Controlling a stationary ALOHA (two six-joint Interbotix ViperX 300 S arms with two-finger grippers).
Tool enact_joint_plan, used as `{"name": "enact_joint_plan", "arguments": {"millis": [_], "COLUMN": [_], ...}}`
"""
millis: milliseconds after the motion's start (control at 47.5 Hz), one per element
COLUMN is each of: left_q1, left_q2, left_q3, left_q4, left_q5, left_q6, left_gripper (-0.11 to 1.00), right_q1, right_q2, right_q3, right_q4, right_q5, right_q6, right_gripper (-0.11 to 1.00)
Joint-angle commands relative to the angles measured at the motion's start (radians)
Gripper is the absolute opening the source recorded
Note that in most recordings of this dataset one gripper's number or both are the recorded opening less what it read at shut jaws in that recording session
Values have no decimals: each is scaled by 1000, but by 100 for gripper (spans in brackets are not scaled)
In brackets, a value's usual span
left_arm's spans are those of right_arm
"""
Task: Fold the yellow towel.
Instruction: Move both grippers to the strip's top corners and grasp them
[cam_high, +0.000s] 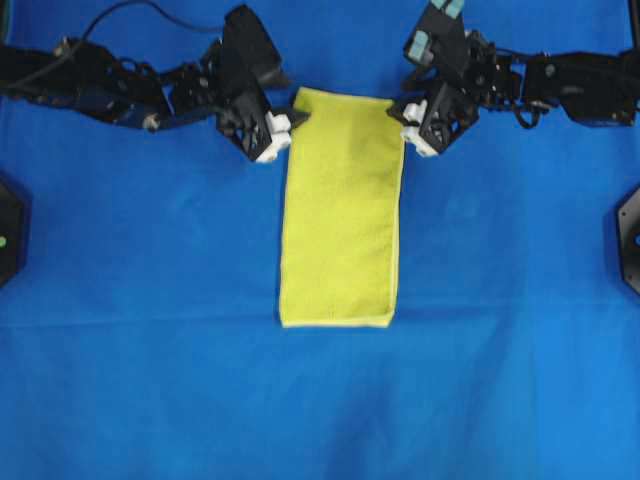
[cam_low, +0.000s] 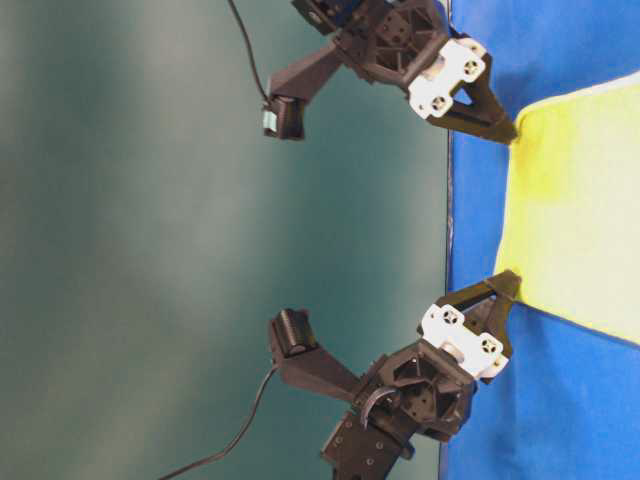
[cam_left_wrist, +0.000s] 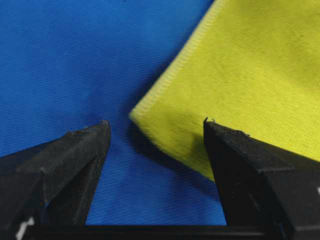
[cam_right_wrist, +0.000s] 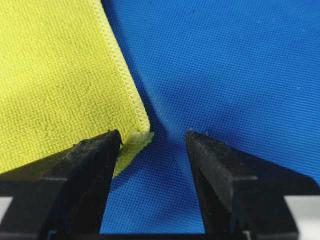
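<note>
The towel (cam_high: 342, 210) lies flat as a long yellow-green rectangle on the blue cloth (cam_high: 140, 300), bare cloth all round. The left gripper (cam_high: 292, 120) and right gripper (cam_high: 397, 110) stand spread and empty at its far corners.

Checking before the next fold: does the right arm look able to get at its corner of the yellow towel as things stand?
Probably yes. The right hand is open and straddles the corner of the yellow towel, which lies flat on the blue cloth with nothing in between.
</note>
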Motion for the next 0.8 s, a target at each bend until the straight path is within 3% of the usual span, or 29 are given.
{"name": "enact_joint_plan", "arguments": {"millis": [0, 189, 315, 526, 778], "left_q1": [11, 14, 14, 12, 12], "left_q2": [-11, -9, -8, -6, -6], "left_q3": [-14, -9, -8, -12, -20], "left_q4": [0, 0, 2, 3, 3], "left_q5": [-9, -5, -2, 0, 0], "left_q6": [0, 0, 2, 3, 3], "left_gripper": [72, 70, 53, 4, 2], "right_q1": [-2, -2, 3, 21, 21], "right_q2": [9, 37, 35, 35, 29], "right_q3": [-25, -41, -40, -35, -38], "right_q4": [2, 2, 0, 2, 3], "right_q5": [-9, 0, 11, 38, 57], "right_q6": [2, 3, 3, 8, 17], "right_gripper": [59, 59, 55, 6, 5]}}
